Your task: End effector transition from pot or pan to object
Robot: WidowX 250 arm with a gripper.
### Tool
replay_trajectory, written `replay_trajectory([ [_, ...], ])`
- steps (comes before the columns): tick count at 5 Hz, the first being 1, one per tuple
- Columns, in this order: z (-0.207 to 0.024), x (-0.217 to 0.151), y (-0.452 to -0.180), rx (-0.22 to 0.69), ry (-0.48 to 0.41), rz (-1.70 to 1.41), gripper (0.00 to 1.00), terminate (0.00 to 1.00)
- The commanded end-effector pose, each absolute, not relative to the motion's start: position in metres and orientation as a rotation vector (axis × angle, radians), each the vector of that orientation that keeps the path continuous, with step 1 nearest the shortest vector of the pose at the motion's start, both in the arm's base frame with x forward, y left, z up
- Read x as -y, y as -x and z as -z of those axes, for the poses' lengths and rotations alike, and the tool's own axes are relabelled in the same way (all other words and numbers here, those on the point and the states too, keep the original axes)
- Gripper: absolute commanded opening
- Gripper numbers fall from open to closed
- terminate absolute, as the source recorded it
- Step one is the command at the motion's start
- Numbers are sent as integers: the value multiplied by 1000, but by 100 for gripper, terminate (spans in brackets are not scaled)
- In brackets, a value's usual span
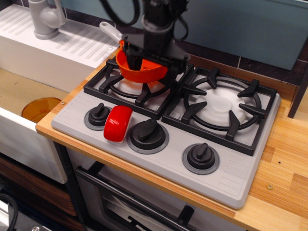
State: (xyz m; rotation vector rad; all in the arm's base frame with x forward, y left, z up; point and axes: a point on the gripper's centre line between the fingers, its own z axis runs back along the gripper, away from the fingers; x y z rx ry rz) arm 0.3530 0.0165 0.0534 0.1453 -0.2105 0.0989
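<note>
Orange-red plastic marks the pot (141, 70), sitting on the back-left burner grate (137, 84) of the toy stove (231, 178), toward the far left corner of the counter (284, 192); its grey stick handle (110, 32) points back toward the sink side.

Single view, from the front, looking down:

- The gripper (150, 58) hangs directly over the pot, fingers down at or inside the bowl. You cannot tell from here whether the jaws are spread or closed on the rim; the arm body hides the fingertips.
- The red cylinder (118, 123) lies on its side on the stove's front panel, wedged between the leftmost knob (98, 116) and the middle knob (148, 134), near the counter's front-left edge. It looks to be touching or just beside both knobs.

Risks, as judged from this frame:

- If a finger is snagged on the pot's rim when you lift away, the pot may tip off the grate or drag along. Rise straight up before you move forward.
- The cylinder is glossy and round; a pinch across the curved side could squirt it out, and it could roll off the front edge.
- Knobs crowd both sides. Fingers descending too wide would strike a knob instead of seating around the cylinder.
</note>
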Motion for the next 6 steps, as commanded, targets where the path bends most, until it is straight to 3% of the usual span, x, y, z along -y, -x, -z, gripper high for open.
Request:
replay_trajectory([
  [1,-123,-14,-363,237,-180,-118,100,0],
  [2,-130,-17,-356,226,-204,-122,100,0],
  [4,-110,-34,-305,276,-239,-93,100,0],
  [6,-90,-37,-277,290,-206,-104,100,0],
])
